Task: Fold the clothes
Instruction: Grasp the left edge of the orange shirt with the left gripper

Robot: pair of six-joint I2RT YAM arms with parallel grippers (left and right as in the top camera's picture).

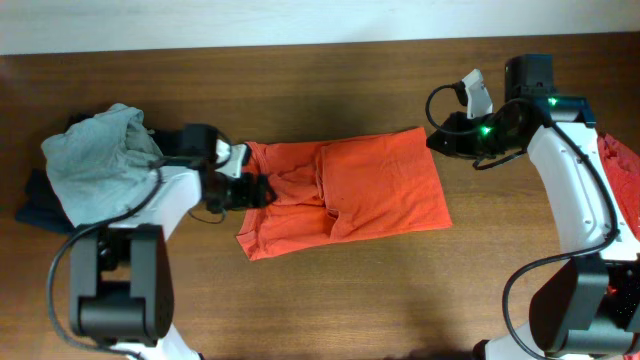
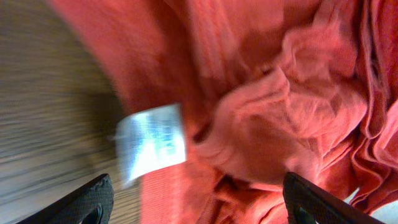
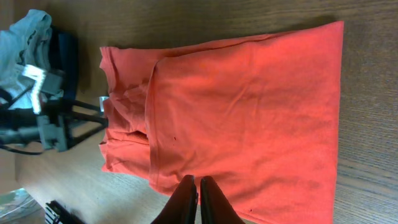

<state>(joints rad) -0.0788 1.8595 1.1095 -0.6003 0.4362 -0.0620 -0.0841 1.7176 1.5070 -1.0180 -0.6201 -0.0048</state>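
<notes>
An orange-red T-shirt, one of the clothes, lies folded into a rough rectangle in the middle of the table. Its left end is bunched. My left gripper sits at that bunched end, open. In the left wrist view its jaws stand wide over crumpled red cloth and a white label. My right gripper hovers by the shirt's far right corner. It is shut with nothing in it, and its closed fingertips show above the shirt.
A pale grey-blue garment is heaped at the left on top of a dark navy one. Another red garment shows at the right edge behind the right arm. Bare wood lies in front of the shirt.
</notes>
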